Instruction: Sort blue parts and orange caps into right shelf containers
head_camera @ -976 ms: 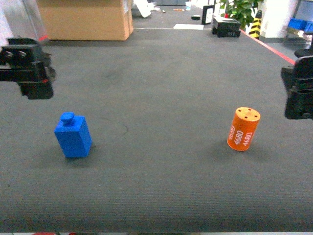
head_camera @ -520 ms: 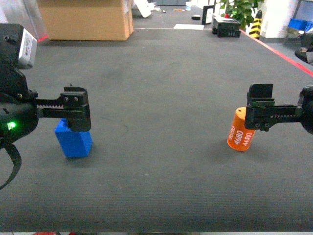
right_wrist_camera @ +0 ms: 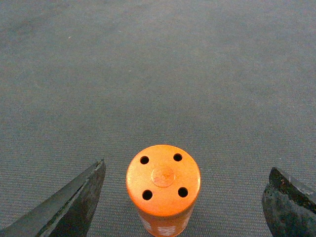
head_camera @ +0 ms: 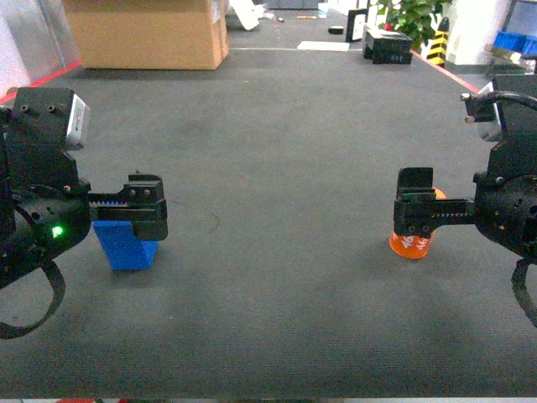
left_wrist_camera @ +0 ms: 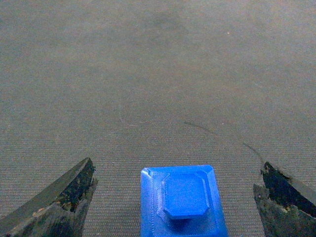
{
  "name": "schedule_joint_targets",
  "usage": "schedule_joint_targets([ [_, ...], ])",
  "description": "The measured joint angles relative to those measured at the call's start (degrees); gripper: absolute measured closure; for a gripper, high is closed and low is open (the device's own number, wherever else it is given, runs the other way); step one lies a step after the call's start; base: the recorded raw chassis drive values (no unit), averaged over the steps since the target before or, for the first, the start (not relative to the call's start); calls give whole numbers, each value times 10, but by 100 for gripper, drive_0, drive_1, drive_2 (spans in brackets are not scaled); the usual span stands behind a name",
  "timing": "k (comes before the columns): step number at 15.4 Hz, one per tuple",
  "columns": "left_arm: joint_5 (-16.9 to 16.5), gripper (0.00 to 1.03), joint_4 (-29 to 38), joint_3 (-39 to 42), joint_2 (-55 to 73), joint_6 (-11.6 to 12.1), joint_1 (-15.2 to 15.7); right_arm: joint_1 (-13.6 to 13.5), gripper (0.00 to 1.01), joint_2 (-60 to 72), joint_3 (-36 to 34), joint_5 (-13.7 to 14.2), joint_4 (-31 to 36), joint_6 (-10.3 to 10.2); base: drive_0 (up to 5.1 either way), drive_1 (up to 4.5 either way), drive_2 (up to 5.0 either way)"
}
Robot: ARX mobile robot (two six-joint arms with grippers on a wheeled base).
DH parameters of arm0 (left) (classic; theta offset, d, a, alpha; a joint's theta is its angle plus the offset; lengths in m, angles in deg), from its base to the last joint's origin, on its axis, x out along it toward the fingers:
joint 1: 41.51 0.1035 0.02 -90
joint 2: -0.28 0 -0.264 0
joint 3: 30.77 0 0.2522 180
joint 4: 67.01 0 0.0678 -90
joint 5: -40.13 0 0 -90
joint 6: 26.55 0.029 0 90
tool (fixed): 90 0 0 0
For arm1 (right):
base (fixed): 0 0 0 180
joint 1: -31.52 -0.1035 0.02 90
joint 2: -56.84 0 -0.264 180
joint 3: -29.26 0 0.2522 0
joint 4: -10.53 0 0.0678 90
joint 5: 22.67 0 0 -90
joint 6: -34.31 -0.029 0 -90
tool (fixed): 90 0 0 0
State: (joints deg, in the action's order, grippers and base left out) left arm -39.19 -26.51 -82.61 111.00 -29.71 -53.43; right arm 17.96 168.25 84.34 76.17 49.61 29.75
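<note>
Left arm: reaches in from the left edge of the head view, its forearm roughly level and pointing toward the middle of the tabletop [head_camera: 277, 168]; a green light glows on its body.
Left gripper [left_wrist_camera: 177, 197]: released, fingers spread wide, lowered over the blue part so that it covers the part's top in the head view [head_camera: 143, 210].
Blue part [left_wrist_camera: 181, 200]: a blue block with a raised stud on top, standing upright on the dark ribbed tabletop; in the left wrist view it sits between the two fingertips, clear of both.
Right arm: comes in from the right edge of the head view, forearm level and pointing left, directly opposite the left arm.
Right gripper [right_wrist_camera: 183, 197]: released, fingers wide apart, down at the height of the orange cap's top [head_camera: 417, 211].
Orange cap [right_wrist_camera: 163, 186]: an upright orange cylinder with four small holes in its flat top, standing well to the right of the blue part; in the right wrist view it sits between the fingertips, nearer the left one, touching neither.
Cardboard box [head_camera: 147, 32]: brown, far behind the blue part at the back left.
Blue crates [head_camera: 512, 40]: a glimpse at the far right edge, well behind the orange cap; details too small to tell.
</note>
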Motion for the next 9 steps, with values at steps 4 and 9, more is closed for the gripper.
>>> schedule_joint_targets([
  [4, 0, 5, 0, -16, 33, -1, 0, 1, 3, 41, 18, -1, 3, -6, 0, 0, 0],
  [9, 12, 5, -7, -32, 92, -10, 0, 1, 3, 116, 60, 4, -13, -8, 0, 0, 0],
])
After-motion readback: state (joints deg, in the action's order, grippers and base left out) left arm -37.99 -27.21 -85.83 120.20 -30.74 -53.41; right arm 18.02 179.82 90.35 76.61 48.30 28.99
